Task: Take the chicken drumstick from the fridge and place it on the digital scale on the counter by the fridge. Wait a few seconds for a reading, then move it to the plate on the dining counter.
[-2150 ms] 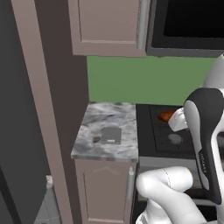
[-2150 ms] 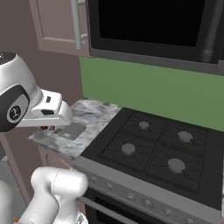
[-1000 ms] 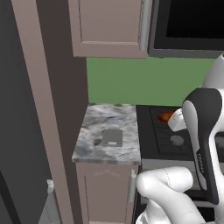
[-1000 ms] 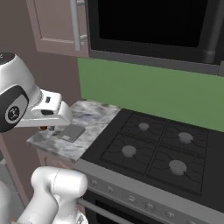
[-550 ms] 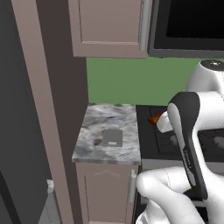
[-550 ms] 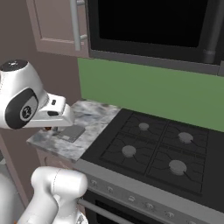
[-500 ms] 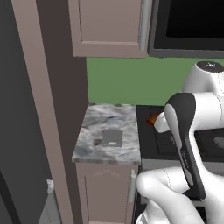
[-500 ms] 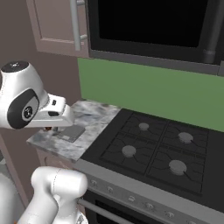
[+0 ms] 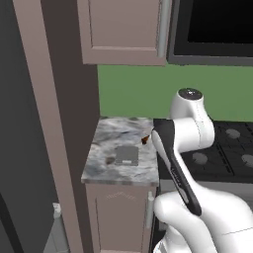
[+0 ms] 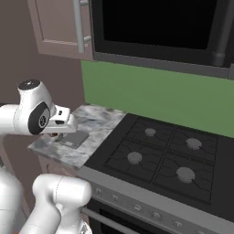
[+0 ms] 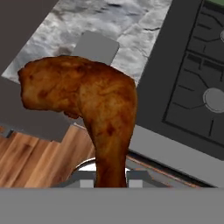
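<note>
Chicken drumstick (image 11: 87, 105): club-shaped, glossy reddish-brown; narrow end clamped in gripper (image 11: 111, 177). Digital scale (image 9: 126, 155): flat grey square, marbled counter (image 9: 111, 170).

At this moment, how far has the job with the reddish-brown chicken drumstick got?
Done: the reddish-brown chicken drumstick is out of the fridge, clamped in the gripper. In hand: it is being carried in front of the narrow grey-white marbled counter, near the flat square grey digital scale, which is bare. Left: setting it on the scale, waiting for a reading, then moving it to the plate.
</note>
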